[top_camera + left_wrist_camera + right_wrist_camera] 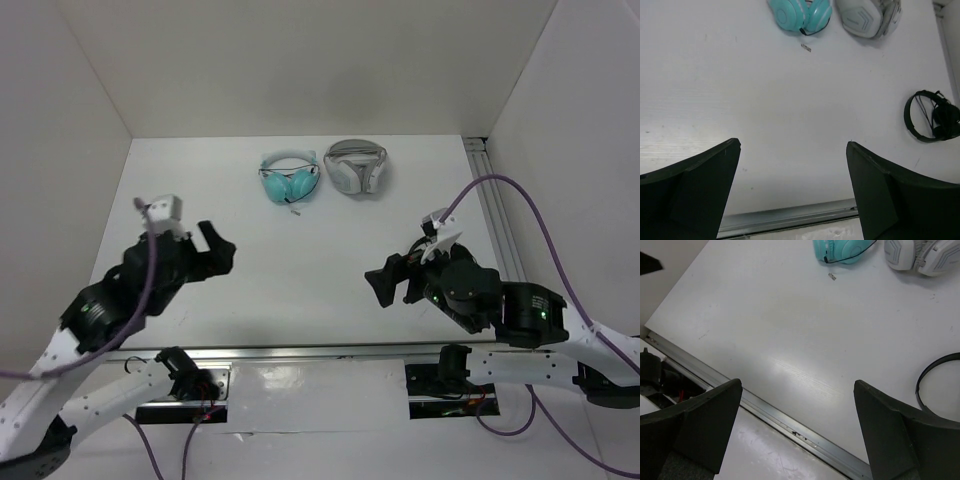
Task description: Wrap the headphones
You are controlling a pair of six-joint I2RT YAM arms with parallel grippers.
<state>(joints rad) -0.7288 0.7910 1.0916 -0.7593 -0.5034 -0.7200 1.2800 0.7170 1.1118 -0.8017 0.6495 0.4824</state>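
Note:
The black headphones (945, 116) lie flat on the white table at the right of the left wrist view, thin headband curving left and cable bunched by the earcups. Only an arc of the headband (925, 371) shows at the right edge of the right wrist view. In the top view my right arm covers them. My left gripper (215, 250) (792, 145) hovers open over the left of the table, nothing between its fingers. My right gripper (385, 280) (797, 385) hangs open near the front rail, also with nothing in it, left of the headphones.
Teal headphones (290, 180) and white-grey headphones (355, 168) sit side by side at the back of the table. A small scrap (806, 47) lies just in front of the teal pair. A metal rail (300, 352) runs along the near edge, another (497, 215) along the right side.

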